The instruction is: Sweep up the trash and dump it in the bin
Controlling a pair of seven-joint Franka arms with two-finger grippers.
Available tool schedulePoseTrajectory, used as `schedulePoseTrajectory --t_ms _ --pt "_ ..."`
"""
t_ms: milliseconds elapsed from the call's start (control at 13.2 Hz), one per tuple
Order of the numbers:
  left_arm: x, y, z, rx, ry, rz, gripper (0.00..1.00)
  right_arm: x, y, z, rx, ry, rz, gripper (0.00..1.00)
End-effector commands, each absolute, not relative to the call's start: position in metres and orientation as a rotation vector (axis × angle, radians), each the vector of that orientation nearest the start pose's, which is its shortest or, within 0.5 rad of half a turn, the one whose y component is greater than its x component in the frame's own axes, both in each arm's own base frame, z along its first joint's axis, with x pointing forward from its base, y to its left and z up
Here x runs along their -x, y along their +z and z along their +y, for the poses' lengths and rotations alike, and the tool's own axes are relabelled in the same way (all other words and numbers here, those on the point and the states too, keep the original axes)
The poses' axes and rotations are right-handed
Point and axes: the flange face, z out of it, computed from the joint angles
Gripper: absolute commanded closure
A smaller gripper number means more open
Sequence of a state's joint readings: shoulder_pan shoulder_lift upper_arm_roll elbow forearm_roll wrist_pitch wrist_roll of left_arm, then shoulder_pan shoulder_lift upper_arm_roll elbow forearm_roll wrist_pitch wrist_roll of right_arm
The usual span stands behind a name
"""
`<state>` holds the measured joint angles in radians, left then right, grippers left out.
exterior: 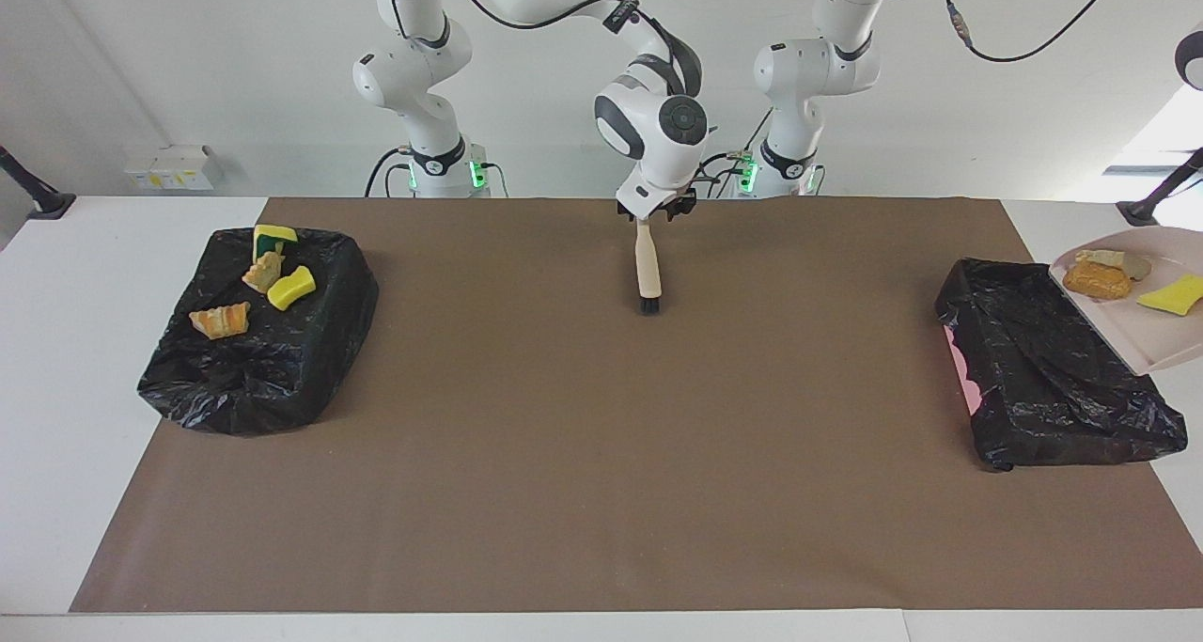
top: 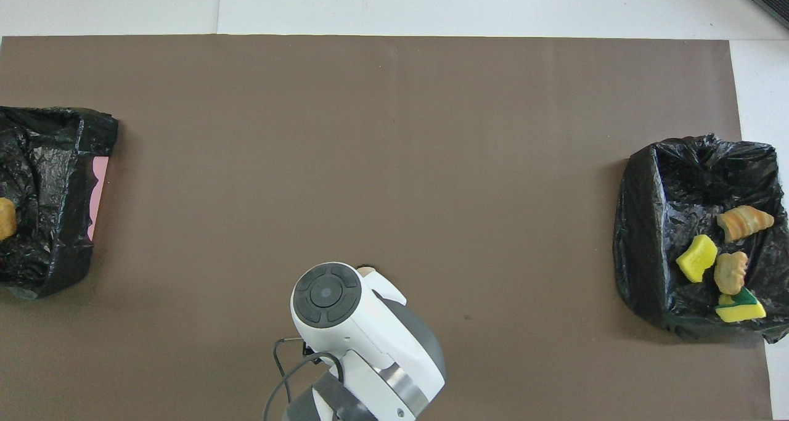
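Yellow sponge pieces and tan bread-like scraps (exterior: 268,274) lie in the black-lined bin (exterior: 310,369) at the right arm's end; more sit on a beige dustpan (exterior: 1151,341). Right gripper (exterior: 655,213) stands spread over the wooden brush (exterior: 648,266). Left gripper is unseen, clamped.

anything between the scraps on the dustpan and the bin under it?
Nothing visible. The dustpan with three scraps hangs over the open black-lined bin at the left arm's end; only air lies between them.
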<state>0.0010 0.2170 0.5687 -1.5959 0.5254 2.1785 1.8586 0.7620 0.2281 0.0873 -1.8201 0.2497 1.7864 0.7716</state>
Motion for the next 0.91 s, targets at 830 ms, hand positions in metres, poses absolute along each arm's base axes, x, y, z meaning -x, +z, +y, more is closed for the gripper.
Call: schedulePoseTrajectory --t_ms 830 --pt "-0.543 0.611 0.257 1.678 0.783 1.627 1.00 -0.503 0.577 0.242 3.014 0.148 -0.301 0.00"
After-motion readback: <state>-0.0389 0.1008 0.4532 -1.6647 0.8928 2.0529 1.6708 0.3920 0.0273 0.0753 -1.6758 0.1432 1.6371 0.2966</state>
